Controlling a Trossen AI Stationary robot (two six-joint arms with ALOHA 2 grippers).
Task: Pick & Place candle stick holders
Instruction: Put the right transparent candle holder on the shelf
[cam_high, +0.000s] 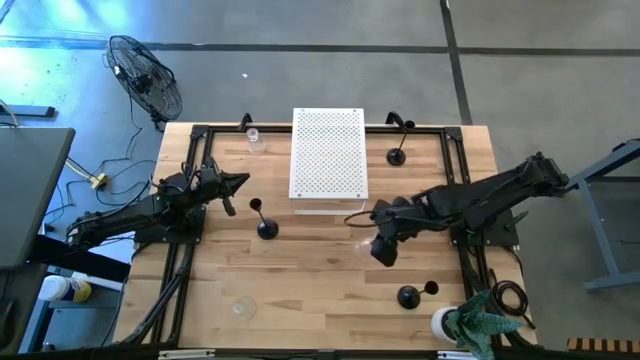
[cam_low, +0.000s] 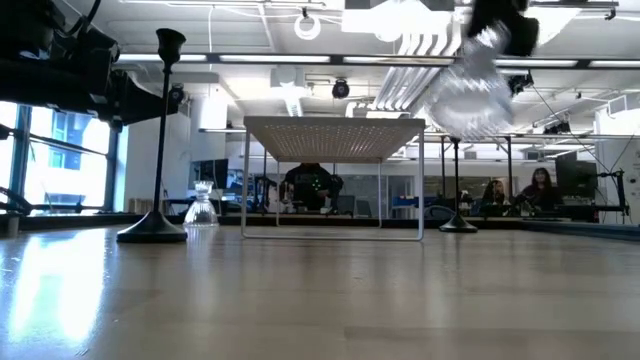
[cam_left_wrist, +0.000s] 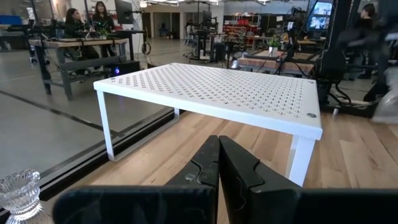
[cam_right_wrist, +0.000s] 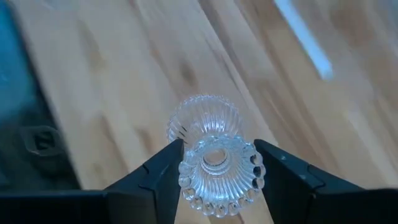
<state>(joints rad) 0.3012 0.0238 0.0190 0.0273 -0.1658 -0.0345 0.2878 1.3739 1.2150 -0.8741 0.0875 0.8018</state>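
Right now I'm carrying a glass holder pinched in the right end effector above the counter; ribbed glass could slip free. Left end effector is waiting, pressed together.

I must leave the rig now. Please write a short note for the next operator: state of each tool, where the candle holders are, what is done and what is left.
Right tool: shut on a clear ribbed glass candle holder, carried above the table in front of the white perforated board.
Left tool: shut, empty, waiting at the table's left side.
On the table: tall black domed-base holder near the left tool, black holders at and, clear glass holders at and.
Done: one glass holder lifted. Left: placing it, then the others.
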